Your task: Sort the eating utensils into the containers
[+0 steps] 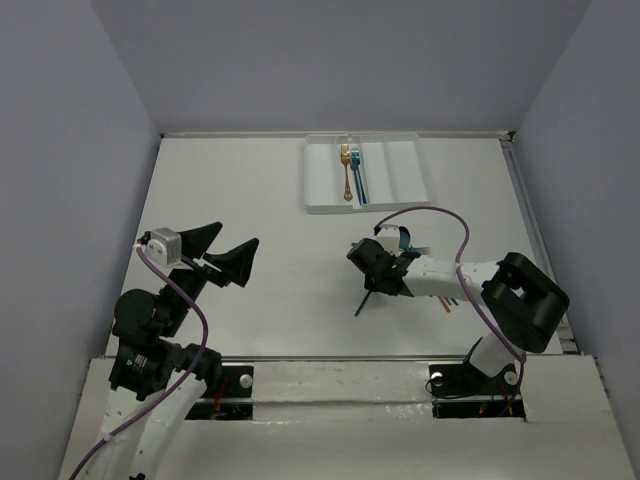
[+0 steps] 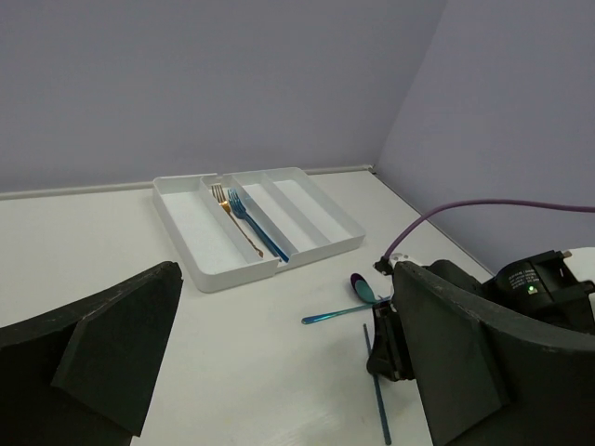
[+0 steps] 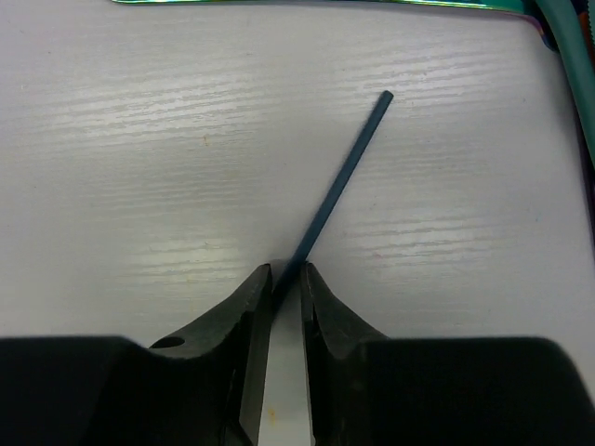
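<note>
The right wrist view shows the right gripper pinching the blue stick; overhead, the left gripper gapes.

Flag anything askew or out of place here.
The blue stick sits skewed in the right gripper: it is pinched partway along its length and, in the wrist view, angles off to the right of the finger line. In the tray, the gold fork and blue fork lie straight.
</note>
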### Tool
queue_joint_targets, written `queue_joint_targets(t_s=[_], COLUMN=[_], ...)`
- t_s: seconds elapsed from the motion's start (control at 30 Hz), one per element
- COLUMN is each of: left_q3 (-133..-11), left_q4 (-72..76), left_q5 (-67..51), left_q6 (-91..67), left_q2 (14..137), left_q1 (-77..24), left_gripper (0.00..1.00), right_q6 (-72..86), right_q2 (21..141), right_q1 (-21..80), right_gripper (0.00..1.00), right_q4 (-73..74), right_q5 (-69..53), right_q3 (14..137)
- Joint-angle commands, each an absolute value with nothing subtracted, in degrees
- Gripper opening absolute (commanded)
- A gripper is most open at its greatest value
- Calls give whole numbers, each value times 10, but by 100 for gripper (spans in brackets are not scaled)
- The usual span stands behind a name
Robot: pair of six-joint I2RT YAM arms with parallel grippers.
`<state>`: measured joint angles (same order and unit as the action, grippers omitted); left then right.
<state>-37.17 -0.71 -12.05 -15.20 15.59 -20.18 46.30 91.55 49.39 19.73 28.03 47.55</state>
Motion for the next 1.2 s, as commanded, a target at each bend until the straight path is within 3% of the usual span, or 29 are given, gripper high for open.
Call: queue_joint_targets(t_s=[0.0,0.1,0.2,0.33,0.53,0.57,0.6,0.87,1.03,1.17], left_q3=[-387,-387,-387,-387,-387,-387,-388,-387,-387,-388], left_q4=[21,21,21,21,21,21,21,20,19,18], left_q5=[-129,-129,-129,-129,-128,-129,-129,-129,-130,-131], left_q6=[-156,-156,-156,-156,-156,-156,-156,-156,-156,-155], left_q2=[154,155,154,153,151,152,152,154,154,151], left_q1=[-205,-205,-205,-205,-205,-205,-205,-205,-205,-205], left_gripper=[99,99,99,99,99,99,99,99,99,99], right_q6=[468,470,468,458,462,461,461,368,260,190], right_q2=[931,932,924,908,892,892,892,850,804,837], right_q1=[502,507,507,507,507,507,507,493,384,305], right_gripper=[18,18,32,35,17,5,1,0,0,0], right_q4=[223,224,233,242,254,255,252,209,128,82], right_q5=[246,244,244,231,226,228,230,252,197,154], right_q3=[468,462,460,453,439,437,436,495,558,635])
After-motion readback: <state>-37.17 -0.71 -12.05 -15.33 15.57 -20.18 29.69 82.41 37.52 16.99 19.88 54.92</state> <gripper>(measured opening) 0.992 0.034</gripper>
